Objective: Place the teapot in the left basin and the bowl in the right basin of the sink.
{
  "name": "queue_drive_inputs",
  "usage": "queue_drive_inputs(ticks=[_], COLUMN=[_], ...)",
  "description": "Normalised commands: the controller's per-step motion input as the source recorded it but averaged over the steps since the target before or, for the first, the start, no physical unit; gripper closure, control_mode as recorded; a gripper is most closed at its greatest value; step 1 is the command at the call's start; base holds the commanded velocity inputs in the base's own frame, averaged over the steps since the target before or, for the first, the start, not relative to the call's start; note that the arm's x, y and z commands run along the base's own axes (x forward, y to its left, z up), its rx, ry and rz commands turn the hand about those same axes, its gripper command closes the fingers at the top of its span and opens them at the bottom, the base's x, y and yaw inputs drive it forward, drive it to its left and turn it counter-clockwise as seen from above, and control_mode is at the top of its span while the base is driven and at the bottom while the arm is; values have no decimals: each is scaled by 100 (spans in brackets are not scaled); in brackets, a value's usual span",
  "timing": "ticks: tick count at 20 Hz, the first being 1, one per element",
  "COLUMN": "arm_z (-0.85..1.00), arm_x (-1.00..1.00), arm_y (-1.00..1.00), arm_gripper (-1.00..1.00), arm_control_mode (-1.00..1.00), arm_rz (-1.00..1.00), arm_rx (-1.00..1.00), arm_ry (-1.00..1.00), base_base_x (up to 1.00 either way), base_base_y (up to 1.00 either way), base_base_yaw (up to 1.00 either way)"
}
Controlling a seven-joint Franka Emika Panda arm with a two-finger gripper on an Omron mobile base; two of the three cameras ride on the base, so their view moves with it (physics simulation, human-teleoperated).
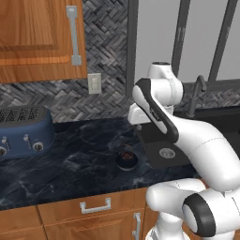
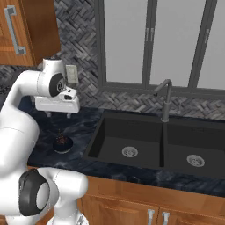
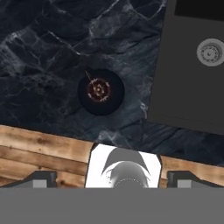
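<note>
The teapot (image 1: pixel 126 158) sits upright on the dark marble counter (image 1: pixel 70 154), near the front edge and just left of the sink (image 2: pixel 154 143), clear of its rim. From the right base view the teapot (image 2: pixel 63 143) lies below the gripper (image 2: pixel 59 113), which hangs well above it with nothing between its fingers. In the hand view the fingertips (image 3: pixel 41 178) stand far apart at the bottom corners — the jaws are wide open — and the teapot (image 3: pixel 100 91) is seen straight from above, a round dark body with a reddish lid centre.

The right base view shows both basins: the left basin (image 2: pixel 125 140) and the right basin (image 2: pixel 193 149), split by a divider, with a grey faucet (image 2: pixel 165 99) behind. The left base view adds a blue toaster (image 1: pixel 23 133) at the far left of the counter.
</note>
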Motion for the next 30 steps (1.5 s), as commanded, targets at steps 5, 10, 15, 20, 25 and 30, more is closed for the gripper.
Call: queue_drive_inputs(ticks=[5,10,15,20,25,30], arm_z=[-22,-20,-15,-13,-13,-16], arm_x=[-1,5,15,19,20,17], arm_y=[11,16,15,13,8,6], arm_gripper=[-100,-100,-100,-100,-100,-100], arm_control_mode=[-100,-100,-100,-100,-100,-100], arm_rz=[8,3,1,3,4,2], arm_rx=[-2,-3,0,0,-1,-2], arm_ry=[-5,-5,-1,-1,0,0], base_base_x=[0,0,0,0,0,0], base_base_y=[0,0,0,0,0,0], base_base_yaw=[0,0,0,0,0,0])
